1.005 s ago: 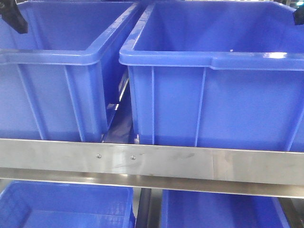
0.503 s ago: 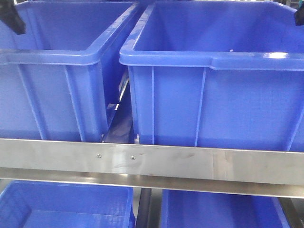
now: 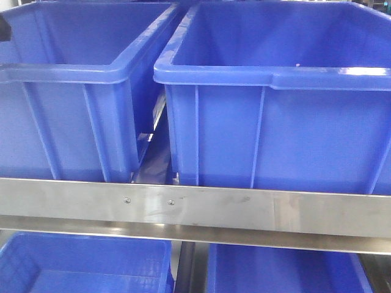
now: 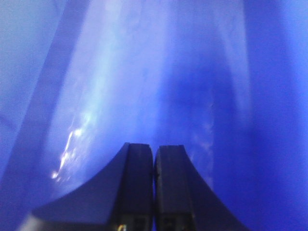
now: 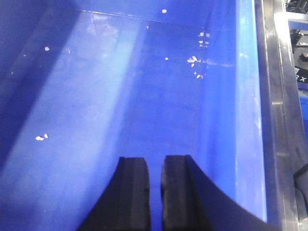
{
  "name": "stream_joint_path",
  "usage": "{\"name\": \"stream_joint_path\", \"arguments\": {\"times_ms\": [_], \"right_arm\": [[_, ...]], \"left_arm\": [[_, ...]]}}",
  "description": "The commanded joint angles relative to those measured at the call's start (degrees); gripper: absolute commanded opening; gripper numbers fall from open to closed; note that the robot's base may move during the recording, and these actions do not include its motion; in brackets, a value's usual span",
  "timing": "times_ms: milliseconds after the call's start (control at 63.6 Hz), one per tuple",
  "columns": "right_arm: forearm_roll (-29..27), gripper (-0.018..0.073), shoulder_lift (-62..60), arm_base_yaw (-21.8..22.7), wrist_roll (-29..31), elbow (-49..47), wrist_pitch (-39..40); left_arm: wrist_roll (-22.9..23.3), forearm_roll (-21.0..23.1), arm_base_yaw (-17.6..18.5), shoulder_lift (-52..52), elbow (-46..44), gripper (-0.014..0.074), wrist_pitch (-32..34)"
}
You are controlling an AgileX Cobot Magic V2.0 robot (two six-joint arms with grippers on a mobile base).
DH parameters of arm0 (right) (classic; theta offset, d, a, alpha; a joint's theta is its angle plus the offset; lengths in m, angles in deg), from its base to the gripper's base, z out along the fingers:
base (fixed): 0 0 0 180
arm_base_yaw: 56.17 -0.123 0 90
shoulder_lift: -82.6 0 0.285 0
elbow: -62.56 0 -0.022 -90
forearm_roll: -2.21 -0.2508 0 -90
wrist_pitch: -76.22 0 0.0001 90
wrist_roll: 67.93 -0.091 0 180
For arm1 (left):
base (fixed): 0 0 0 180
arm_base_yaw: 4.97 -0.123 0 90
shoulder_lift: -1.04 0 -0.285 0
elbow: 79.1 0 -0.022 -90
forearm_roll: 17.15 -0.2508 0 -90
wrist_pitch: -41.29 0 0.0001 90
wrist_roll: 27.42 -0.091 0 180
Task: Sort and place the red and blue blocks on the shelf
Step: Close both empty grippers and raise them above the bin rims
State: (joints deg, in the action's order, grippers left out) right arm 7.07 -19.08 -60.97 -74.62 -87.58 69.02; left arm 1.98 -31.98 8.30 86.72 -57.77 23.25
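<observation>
- Nowhere in any view do the red and blue blocks show; their place cannot be told.
- Shelf: brushed-steel front rail crosses the front view, two small screws left of centre.
- Upper tier, behind the rail: left blue bin and right blue bin side by side, a narrow gap between them; their tall front walls hide the bin floors from the front view.
- Lower tier, under the rail: tops of two more blue bins, lower left bin and lower right bin.
- Left gripper: pads pressed together, nothing visible between them; blue plastic with bright glare fills the wrist view.
- Dark sliver at the front view's left edge; too little shows to name it.
- Right gripper: pads slightly parted, a narrow gap, nothing held. It hangs over a blue bin floor scattered with small white specks.
- Steel frame edge runs down the right side, beside the bin's wall.
</observation>
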Motion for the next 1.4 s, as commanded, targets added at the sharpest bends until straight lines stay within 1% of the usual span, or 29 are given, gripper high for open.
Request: {"name": "stream_joint_path", "arguments": {"times_ms": [0,126,173,581,770,911,1383], "right_arm": [[0.77,0.0148,-1.34,0.23,0.43,-2.30,4.88],[0.64,0.0041,-1.34,0.23,0.43,-2.30,4.88],[0.32,0.0055,-1.34,0.23,0.43,-2.30,4.88],[0.15,0.0055,-3.76,0.11,0.43,-2.19,4.38],[0.08,0.0055,-6.51,0.11,0.43,-0.92,2.44],[0.08,0.0055,-9.03,0.11,0.43,0.53,0.38],[0.08,0.0055,-19.44,0.11,0.43,8.10,0.18]], "left_arm": [[-0.06,-0.20,-0.10,-2.16,-2.18,0.0125,2.97],[-0.06,-0.20,-0.10,-2.16,-2.18,0.0125,2.62],[-0.06,-0.20,-0.10,-2.16,-2.18,0.0125,2.55],[-0.06,-0.20,-0.10,-5.15,-2.18,0.0125,2.50],[-0.06,-0.20,-0.10,-7.49,-1.70,0.0125,2.13],[-0.06,-0.20,-0.10,-9.77,0.60,0.0125,2.13],[-0.06,-0.20,-0.10,-18.38,10.14,0.0125,3.75]]}}
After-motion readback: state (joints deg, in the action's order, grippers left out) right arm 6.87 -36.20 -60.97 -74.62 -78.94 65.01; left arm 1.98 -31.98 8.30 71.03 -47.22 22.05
